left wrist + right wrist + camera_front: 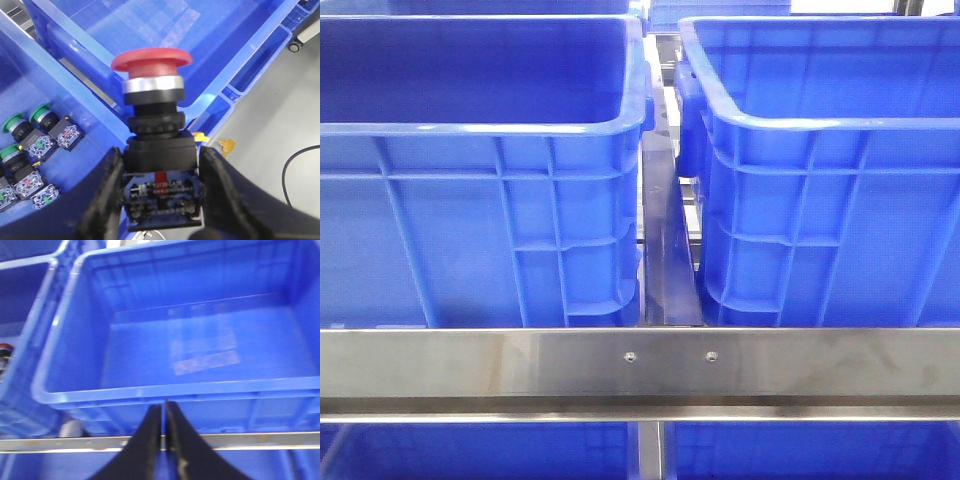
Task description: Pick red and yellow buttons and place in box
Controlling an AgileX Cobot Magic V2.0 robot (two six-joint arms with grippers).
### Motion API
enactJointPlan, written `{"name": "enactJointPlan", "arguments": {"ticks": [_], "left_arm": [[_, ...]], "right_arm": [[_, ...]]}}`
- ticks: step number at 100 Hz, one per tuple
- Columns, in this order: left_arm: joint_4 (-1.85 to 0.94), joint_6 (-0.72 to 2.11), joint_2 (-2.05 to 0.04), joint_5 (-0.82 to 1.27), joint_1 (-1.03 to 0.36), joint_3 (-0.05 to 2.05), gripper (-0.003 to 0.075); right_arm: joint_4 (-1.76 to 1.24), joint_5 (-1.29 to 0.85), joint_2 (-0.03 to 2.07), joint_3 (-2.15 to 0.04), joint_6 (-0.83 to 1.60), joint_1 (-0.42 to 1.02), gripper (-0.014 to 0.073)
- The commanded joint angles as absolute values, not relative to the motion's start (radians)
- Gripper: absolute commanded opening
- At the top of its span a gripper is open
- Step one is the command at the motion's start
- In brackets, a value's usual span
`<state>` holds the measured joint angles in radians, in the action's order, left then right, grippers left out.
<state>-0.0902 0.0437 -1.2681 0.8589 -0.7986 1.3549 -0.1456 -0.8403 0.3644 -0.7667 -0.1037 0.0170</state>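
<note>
**Red button held over the edge between two blue boxes**

Blue plastic is almost all there is to see. In the front view, the big blue plastic box on the left (480, 150) and the big blue plastic box on the right (830, 150) stand side by side with only a thin gap between them. A shiny flat metal bar (640, 365) runs across in front of both.

The left claw (160, 195) is pinching the red mushroom-top push button (152, 120) by its black square body. One black finger (107, 195) presses on each side. The button has a round red cap, a silver ring under it, and a black neck. It hangs over the rim where two boxes meet.

At about 9 o'clock from the held button, several green-topped push buttons (30, 145) lie on the floor of one box. The other box under the red cap looks bare inside.

The right claw (164, 440) is pressed together with nothing in it. It sits just outside the near wall of a bare blue box (190, 390).
</note>
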Motion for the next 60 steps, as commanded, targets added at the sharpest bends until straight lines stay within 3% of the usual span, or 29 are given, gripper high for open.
{"name": "enactJointPlan", "arguments": {"ticks": [1,10,17,33,60], "left_arm": [[-0.096,0.044,-1.246,0.798,-0.807,1.385,-0.0019],[-0.096,0.044,-1.246,0.798,-0.807,1.385,-0.0019],[-0.096,0.044,-1.246,0.798,-0.807,1.385,-0.0019],[-0.096,0.044,-1.246,0.798,-0.807,1.385,-0.0019],[-0.096,0.044,-1.246,0.798,-0.807,1.385,-0.0019]], "right_arm": [[-0.223,-0.754,0.383,-0.8,-0.099,0.017,0.0227],[-0.32,-0.732,0.383,-0.8,-0.099,0.017,0.0395],[-0.401,-0.703,0.39,-0.8,-0.098,0.017,0.0462],[-0.659,-0.676,0.465,-0.8,0.022,0.017,0.046],[-1.326,-0.752,0.725,-0.801,0.543,0.017,0.046]]}}
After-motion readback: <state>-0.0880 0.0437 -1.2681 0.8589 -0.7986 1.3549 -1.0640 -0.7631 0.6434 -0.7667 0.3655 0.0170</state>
